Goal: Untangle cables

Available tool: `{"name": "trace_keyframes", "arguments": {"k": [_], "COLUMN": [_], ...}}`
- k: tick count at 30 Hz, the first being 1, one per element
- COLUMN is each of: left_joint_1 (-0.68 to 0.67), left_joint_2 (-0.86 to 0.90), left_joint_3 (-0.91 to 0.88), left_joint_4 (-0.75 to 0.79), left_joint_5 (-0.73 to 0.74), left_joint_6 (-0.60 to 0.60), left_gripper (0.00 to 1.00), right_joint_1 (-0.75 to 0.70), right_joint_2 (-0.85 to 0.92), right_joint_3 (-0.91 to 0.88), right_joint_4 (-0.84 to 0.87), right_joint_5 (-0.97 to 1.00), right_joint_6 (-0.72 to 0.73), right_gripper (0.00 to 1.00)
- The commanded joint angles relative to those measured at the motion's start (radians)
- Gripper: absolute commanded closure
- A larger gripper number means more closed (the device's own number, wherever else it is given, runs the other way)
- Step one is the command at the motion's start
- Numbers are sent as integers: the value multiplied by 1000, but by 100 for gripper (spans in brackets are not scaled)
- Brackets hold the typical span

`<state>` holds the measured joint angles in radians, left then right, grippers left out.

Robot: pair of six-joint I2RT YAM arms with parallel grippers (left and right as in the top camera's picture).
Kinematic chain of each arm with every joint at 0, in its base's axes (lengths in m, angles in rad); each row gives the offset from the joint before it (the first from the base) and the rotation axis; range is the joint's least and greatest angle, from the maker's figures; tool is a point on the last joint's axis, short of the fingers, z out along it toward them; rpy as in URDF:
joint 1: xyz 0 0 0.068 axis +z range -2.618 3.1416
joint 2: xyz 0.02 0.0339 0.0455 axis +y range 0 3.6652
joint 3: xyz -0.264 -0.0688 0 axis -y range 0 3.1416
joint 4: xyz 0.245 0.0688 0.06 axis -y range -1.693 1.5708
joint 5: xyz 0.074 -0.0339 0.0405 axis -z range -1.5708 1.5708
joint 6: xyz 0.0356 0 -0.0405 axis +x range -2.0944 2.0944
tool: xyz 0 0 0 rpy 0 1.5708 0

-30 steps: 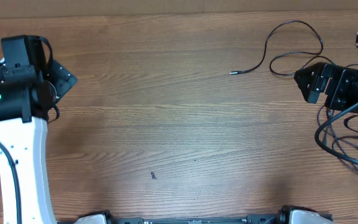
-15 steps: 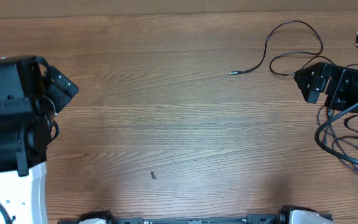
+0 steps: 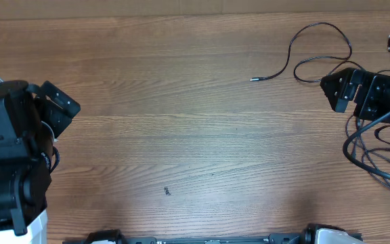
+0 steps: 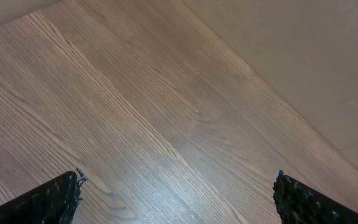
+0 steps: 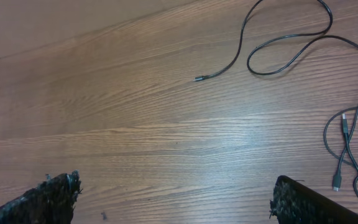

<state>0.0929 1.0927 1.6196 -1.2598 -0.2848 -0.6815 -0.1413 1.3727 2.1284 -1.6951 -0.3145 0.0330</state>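
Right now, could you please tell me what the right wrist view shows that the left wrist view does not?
Only the right wrist view shows a looping cable ending in a plug, and more cables at its right edge. The left wrist view shows nothing of its own, just bare table. Both share the wooden table, a plain surface beyond its edge, and open fingertips in the bottom corners, those of the left gripper and the right gripper.

The table is matt, smooth wood grain (laminate-like); the cables look dark plastic-sheathed.
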Motion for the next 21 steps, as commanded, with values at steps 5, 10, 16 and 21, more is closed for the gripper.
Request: {"name": "trace_keyframes", "arguments": {"k": [5,10,16,21], "left_joint_1": [-5,-5,-5,-5], "left_joint_2": [-58,-98,-150,-178], "left_joint_3": [18,18,18,18], "left_joint_4": [0,0,0,0], "left_joint_5": [-10,-10,-10,-10], "left_joint_6": [-18,-18,-18,-18], "left_gripper": [1,1,0,1], "right_joint_1": [8,8,8,8], "right_joint_2": [-1,-1,-1,-1], "right_joint_3": [5,5,5,5], "right_joint_4": [2,2,2,2], "right_joint_5": [-2,-2,-2,-2], "right_joint_6": [-5,-5,-5,-5], "right_gripper": [0,0,0,0]}}
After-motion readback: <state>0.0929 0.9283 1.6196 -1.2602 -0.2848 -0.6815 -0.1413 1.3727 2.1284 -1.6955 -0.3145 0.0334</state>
